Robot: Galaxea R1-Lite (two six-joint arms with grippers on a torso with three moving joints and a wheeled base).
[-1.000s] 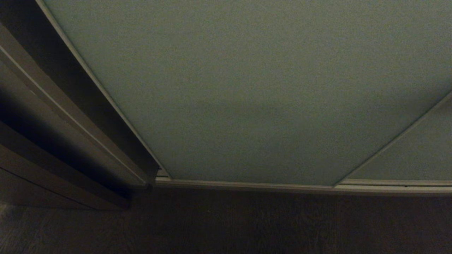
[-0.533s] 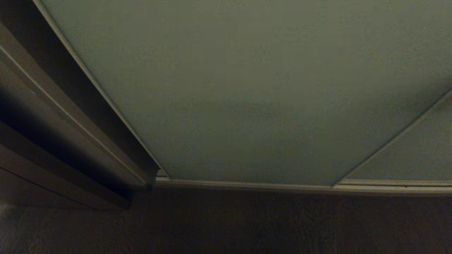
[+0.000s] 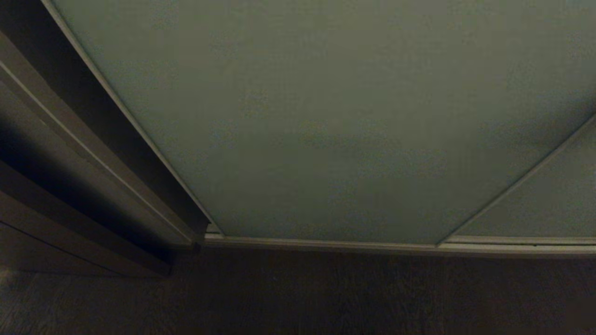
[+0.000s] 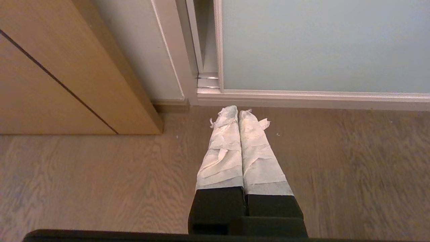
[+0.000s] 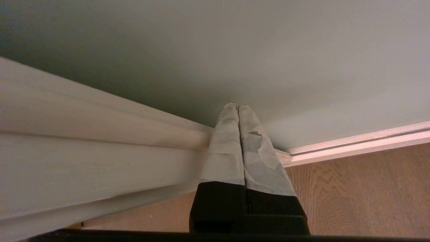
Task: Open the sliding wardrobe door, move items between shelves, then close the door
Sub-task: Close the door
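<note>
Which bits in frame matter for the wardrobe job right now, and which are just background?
Job:
- sliding wardrobe door, closed, no shelves or toys showing
- right gripper, shut, tips at the door panel by its frame
- left gripper, shut, pointing down over the floor

Background:
- wood floor
- wooden cabinet left of the door
- bottom track

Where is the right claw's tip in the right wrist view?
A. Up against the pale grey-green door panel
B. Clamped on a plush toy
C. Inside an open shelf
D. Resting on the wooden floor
A: the right claw, its fingers together, points at the sliding wardrobe door, well above the floor.
</note>
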